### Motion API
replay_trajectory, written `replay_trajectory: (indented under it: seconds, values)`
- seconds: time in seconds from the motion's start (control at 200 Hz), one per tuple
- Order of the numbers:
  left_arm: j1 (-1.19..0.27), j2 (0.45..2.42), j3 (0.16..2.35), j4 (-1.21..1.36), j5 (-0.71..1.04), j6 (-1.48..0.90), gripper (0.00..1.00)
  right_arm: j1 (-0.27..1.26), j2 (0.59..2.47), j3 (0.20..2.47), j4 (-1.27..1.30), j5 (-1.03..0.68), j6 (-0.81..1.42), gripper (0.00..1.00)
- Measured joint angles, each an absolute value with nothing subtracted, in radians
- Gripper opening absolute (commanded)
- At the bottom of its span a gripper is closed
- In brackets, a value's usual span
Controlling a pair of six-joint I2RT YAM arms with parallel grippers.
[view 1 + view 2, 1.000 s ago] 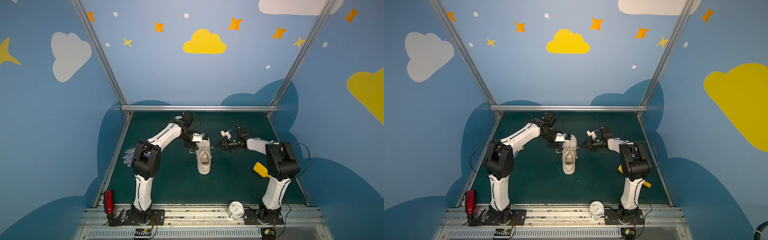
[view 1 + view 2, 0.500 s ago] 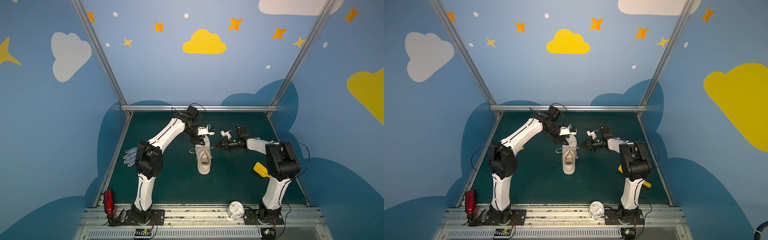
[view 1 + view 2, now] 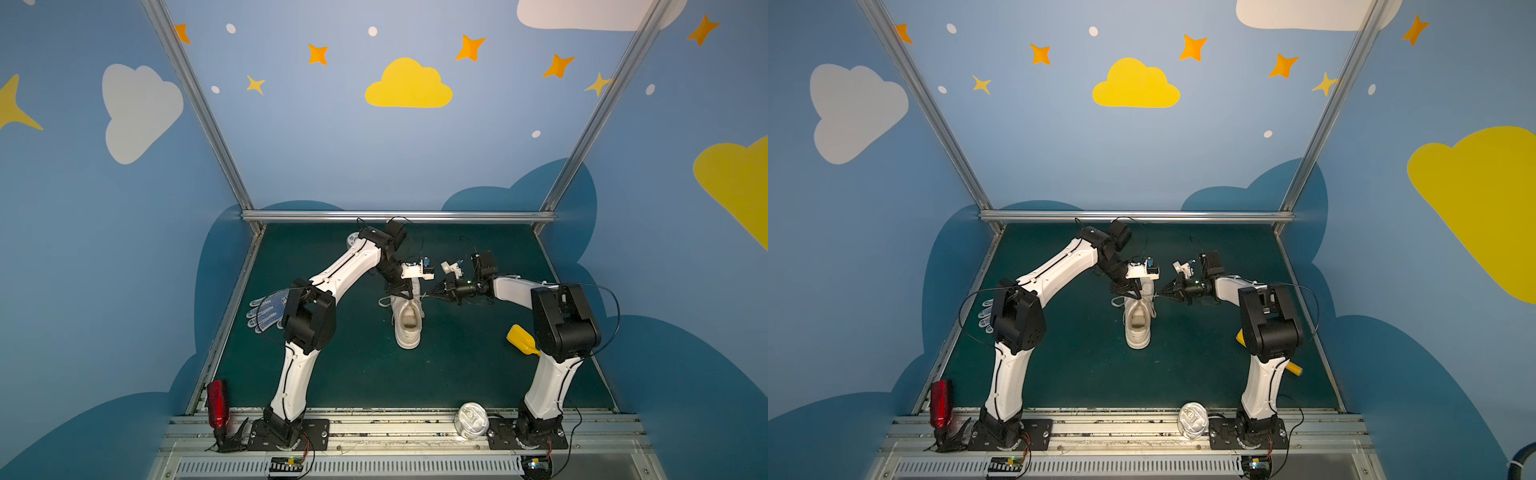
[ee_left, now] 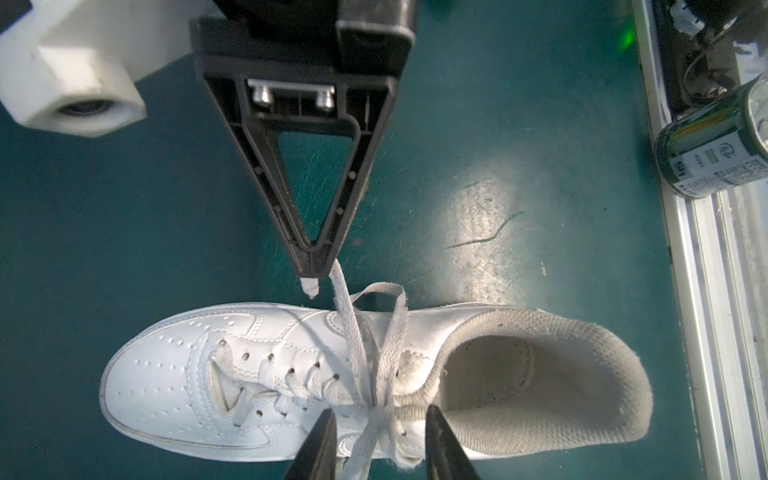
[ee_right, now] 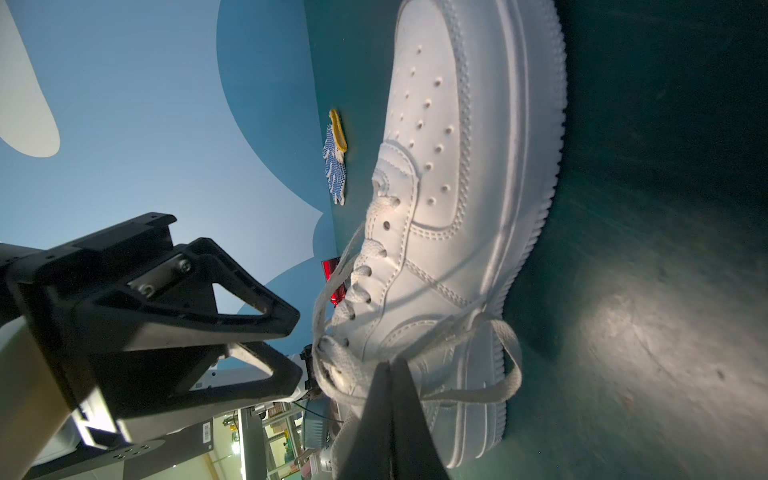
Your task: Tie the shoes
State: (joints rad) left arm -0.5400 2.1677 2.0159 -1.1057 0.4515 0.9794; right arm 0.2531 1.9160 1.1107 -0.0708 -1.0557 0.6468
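Lace crossing (image 4: 376, 399) at the sneaker's top eyelets is what the coming move turns on, and it sits right between the fingers (image 4: 320, 440) of the left gripper (image 4: 378, 444).

The sneaker (image 3: 406, 328) stands on its sole in the middle of the green mat (image 3: 353, 374). In both top views its open collar and heel are in plain sight, and its toe end is hidden beneath the left gripper (image 3: 404, 293). That gripper hangs over the sneaker's tongue with its jaws apart. One finger is on the toe side of the crossing and the other on the heel side, and neither visibly presses on a strand. The jaws would therefore shut along the sneaker's length, across the strand that trails through the gap.

The right gripper (image 3: 430, 293) is just off the sneaker's flank, level with the eyelets. Its jaws are pinched tight on the lace tail (image 4: 341, 297), and the aglet (image 4: 309, 287) pokes out past the tips. The tail runs from the crossing over the sneaker's side to that pinch, roughly square to the sneaker's long axis.

The left arm looks far the nearer to the crossing, so a small drop and squeeze should catch it. The likely hazard is pinching the tongue or both strands together.
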Motion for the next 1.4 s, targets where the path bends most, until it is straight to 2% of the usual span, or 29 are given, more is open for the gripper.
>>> replay_trajectory:
  seconds: [0.536,0.861,1.402]
  values:
    - [-0.552,2.202,2.038,-1.142,0.435,0.971,0.25,0.253,1.916,1.111,-0.072,-1.056,0.647,0.00]
    - [-0.559,2.215,2.054,-1.168,0.430,0.960,0.15,0.253,1.916,1.111,-0.072,-1.056,0.647,0.00]
    - [-0.563,2.234,2.096,-1.202,0.406,0.962,0.13,0.224,1.874,1.073,-0.072,-1.054,0.646,0.00]
